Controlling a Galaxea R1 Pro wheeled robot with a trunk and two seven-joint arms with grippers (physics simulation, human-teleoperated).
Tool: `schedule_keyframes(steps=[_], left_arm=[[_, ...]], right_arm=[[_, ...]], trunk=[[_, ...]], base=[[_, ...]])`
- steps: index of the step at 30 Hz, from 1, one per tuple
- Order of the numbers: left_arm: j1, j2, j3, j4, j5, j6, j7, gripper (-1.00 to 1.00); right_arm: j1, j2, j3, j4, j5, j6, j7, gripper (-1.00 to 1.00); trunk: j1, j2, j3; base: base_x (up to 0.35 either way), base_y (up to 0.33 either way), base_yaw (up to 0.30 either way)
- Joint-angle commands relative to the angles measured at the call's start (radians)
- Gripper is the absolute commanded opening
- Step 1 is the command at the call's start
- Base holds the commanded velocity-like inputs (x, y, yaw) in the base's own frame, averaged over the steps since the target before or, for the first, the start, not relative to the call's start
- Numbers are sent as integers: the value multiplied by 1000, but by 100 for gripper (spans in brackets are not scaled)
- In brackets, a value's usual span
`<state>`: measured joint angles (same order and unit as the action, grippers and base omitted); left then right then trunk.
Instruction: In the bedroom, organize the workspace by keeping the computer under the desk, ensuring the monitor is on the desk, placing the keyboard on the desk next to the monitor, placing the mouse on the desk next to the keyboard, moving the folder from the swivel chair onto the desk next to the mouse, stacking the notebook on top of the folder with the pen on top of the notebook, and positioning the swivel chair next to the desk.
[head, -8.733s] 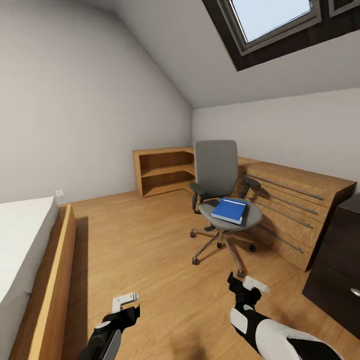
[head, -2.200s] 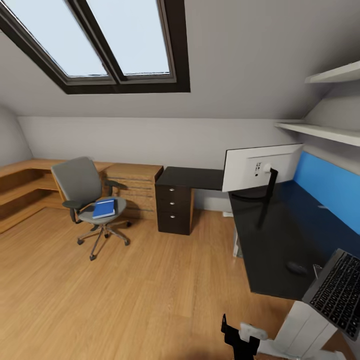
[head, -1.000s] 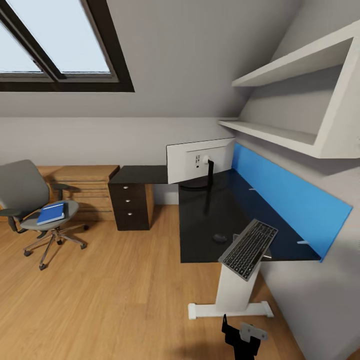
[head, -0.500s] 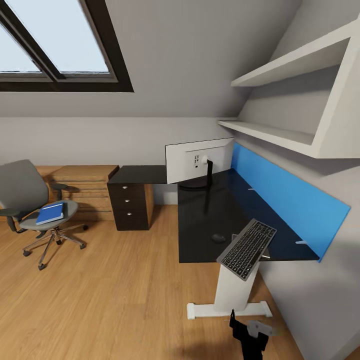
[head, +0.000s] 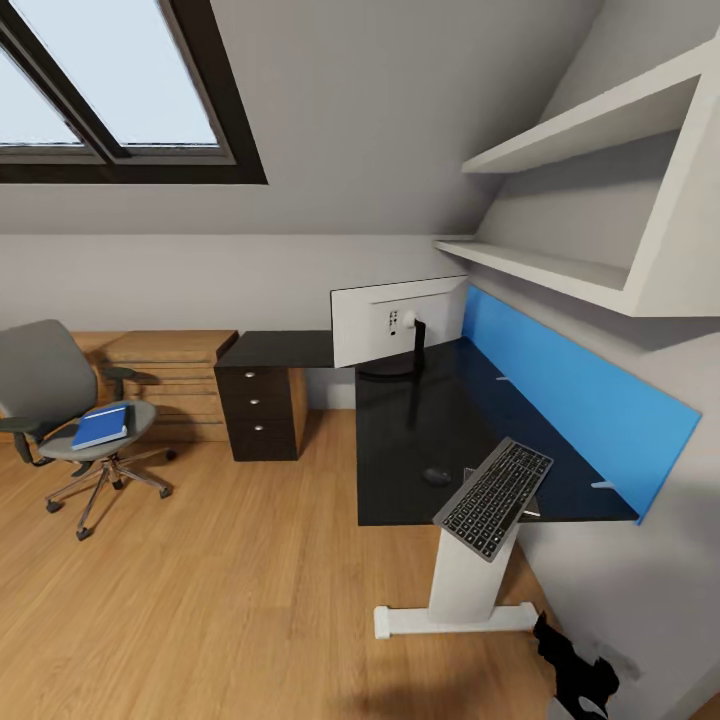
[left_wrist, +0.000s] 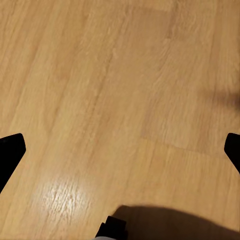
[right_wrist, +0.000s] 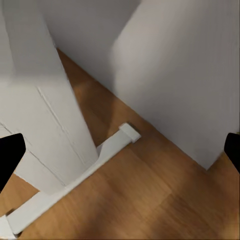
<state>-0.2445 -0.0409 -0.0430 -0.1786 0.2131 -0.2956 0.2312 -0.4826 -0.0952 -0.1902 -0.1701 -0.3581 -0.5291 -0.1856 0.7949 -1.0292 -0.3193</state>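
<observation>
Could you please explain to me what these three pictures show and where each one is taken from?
These are simulator renders from a wheeled robot with two arms. The head camera looks across a bedroom: a black desk carries a monitor, a mouse and a keyboard that tilts over its front edge. A blue folder lies on the swivel chair. The right hand shows at the bottom. Each wrist camera looks along its hand's fingers: the left at bare wooden floor, the right at the desk's white leg. Both hands are open, holding nothing.

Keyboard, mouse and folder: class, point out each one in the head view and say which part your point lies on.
keyboard (head: 493, 499), head view, middle of its key field.
mouse (head: 436, 476), head view, top of its dark shell.
folder (head: 100, 426), head view, centre of its blue cover.
</observation>
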Motion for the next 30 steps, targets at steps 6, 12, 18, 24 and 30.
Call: schedule_keyframes(steps=[6,12,18,24,30], left_arm=[[-1,4,-5,1,6,-3,4,100],[0,6,-1,0,6,-3,5,100],[0,21,0,-3,7,-4,5,100],[0,25,0,-4,8,-33,4,100],[0,26,0,-3,7,-136,4,100]], right_arm=[[-1,-50,-1,-165,-52,174,-3,100],[-2,-83,-1,-458,-55,436,-20,100],[-6,-83,13,-658,-50,601,-83,100],[-79,-55,133,-713,-49,780,-96,100],[-168,15,361,-679,-48,840,-103,100]], trunk=[[0,-1,-1],[0,-1,-1],[0,-1,-1],[0,-1,-1],[0,-1,-1]], base=[[0,0,0],[0,0,0],[0,0,0],[0,0,0],[0,0,0]])
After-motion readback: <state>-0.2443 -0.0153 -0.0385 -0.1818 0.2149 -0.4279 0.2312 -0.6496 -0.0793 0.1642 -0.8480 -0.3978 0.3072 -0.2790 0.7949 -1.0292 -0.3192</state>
